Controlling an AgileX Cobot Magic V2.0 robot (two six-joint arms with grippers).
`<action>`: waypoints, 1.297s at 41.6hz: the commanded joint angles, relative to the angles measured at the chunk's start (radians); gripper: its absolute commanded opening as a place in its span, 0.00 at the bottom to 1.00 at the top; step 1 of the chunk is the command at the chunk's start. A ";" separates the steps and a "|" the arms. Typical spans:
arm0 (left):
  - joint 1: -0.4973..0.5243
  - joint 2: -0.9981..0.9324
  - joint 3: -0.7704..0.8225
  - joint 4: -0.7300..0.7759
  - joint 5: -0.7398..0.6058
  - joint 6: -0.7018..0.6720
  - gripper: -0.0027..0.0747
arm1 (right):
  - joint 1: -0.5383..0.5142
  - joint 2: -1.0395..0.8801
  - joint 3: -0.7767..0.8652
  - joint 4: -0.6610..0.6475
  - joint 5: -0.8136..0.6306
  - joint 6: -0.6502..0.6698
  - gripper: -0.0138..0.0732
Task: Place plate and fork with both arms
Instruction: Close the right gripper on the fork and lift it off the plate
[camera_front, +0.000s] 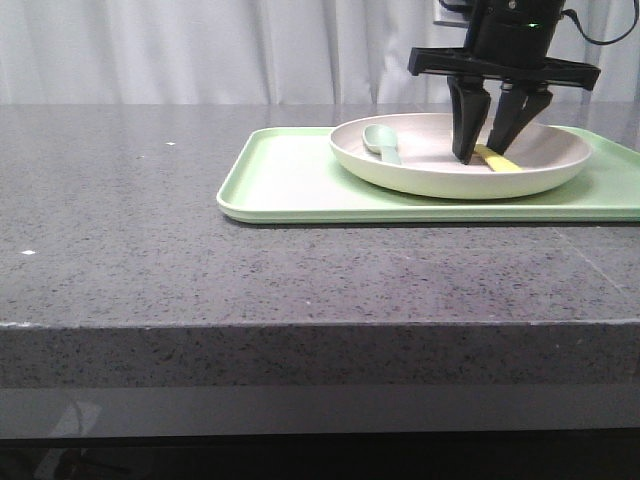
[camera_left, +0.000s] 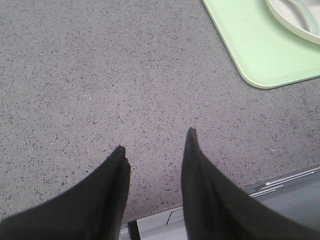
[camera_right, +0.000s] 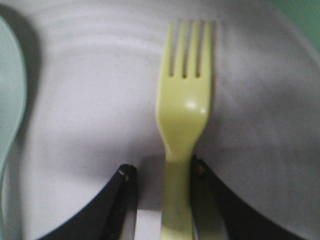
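The cream-white plate (camera_front: 440, 185) rests on the light-green tray (camera_front: 290, 180) at the back right. Inside the plate lies the pale-yellow fork (camera_front: 500, 162). My right gripper (camera_front: 480, 155) reaches down into the plate, open, its fingers on either side of the fork's handle. In the right wrist view the fork (camera_right: 184, 105) points its tines away from the gripper (camera_right: 162, 167); one finger touches the handle, and a gap shows at the other. My left gripper (camera_left: 155, 140) hovers open over bare countertop, holding nothing. It does not show in the front view.
A grey-green spoon (camera_front: 380, 142) also lies in the plate, on its left side. The tray's corner (camera_left: 260, 50) and a bit of the plate's rim (camera_left: 300, 20) appear in the left wrist view. The speckled grey counter's front edge (camera_front: 300, 325) runs below.
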 joint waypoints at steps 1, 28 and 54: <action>-0.009 -0.003 -0.025 0.008 -0.063 -0.012 0.36 | -0.005 -0.046 -0.028 -0.018 0.107 -0.003 0.39; -0.009 -0.003 -0.025 0.015 -0.063 -0.012 0.36 | -0.017 -0.163 -0.030 -0.029 0.107 -0.043 0.27; -0.009 -0.003 -0.025 0.019 -0.062 -0.012 0.36 | -0.253 -0.276 0.221 -0.029 0.060 -0.115 0.27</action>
